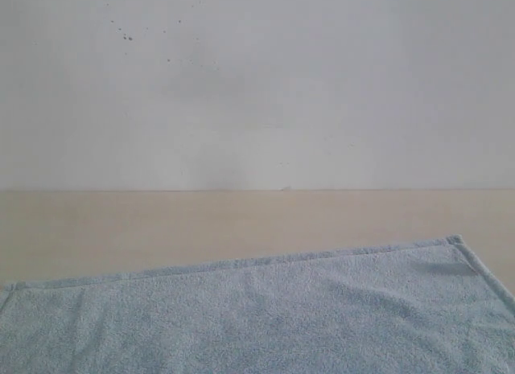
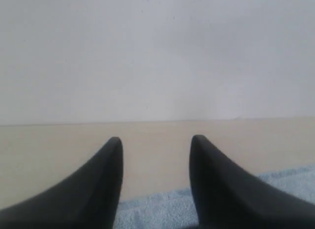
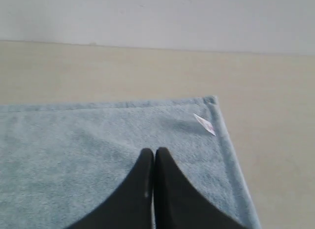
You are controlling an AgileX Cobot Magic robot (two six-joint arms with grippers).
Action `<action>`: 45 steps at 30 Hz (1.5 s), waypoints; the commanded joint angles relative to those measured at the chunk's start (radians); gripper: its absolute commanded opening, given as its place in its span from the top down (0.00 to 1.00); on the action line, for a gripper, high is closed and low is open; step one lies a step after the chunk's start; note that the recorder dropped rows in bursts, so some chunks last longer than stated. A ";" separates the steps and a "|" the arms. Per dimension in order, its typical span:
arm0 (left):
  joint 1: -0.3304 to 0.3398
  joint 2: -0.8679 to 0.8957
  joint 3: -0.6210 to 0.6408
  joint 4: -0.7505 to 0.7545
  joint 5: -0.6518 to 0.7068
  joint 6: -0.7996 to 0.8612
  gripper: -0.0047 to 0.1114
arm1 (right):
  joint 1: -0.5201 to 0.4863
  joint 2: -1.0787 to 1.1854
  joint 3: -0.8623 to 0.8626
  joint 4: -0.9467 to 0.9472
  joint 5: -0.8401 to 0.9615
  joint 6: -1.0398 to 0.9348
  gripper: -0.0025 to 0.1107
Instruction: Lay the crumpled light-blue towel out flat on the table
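The towel [image 1: 257, 318] lies opened out on the counter [image 1: 241, 221], fluffy side up. It fills the near part of the exterior view and runs off the bottom and left edges, so I can't see its near side. Its far hem [image 1: 241, 263] runs at a slant, climbing toward the right, where it ends in a neat square corner [image 1: 455, 240]. Just inside that corner there's a faint shadowed dip in the pile, and soft creases run across the cloth at the right and left. Beyond it is a bare band of pale counter, then the white wall [image 1: 322, 84], which has a scatter of small dark specks [image 1: 127, 36] high up on the left. The left jaws stand released, two dark tips well apart with nothing between them. They hang over the edge of the cloth, with bare counter and wall ahead of them and a strip of blue showing below and off to one side. The right jaws are clenched, tip against tip, and I see no cloth pinched between them. They sit over the towel a little way in from its corner, well above the pile. A small white tag [image 3: 204, 124] lies on the towel just inside the hem near that corner.
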 commanded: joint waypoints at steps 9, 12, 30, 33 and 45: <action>-0.003 -0.273 0.114 -0.007 -0.225 -0.065 0.92 | 0.206 -0.291 0.009 0.077 0.106 0.003 0.98; -0.003 -0.304 0.142 -0.007 -0.241 -0.065 0.92 | 0.227 -0.349 0.009 0.101 0.126 0.003 0.98; -0.003 -0.333 0.165 -0.007 -0.437 -0.065 0.92 | 0.229 -0.574 0.009 0.264 0.296 -0.074 0.98; -0.003 -0.333 0.165 -0.007 -0.437 -0.065 0.92 | 0.229 -0.574 0.009 0.355 0.296 -0.150 0.98; -0.003 -0.333 0.165 -0.007 -0.437 -0.065 0.92 | 0.229 -0.574 0.009 0.925 0.287 -0.706 0.98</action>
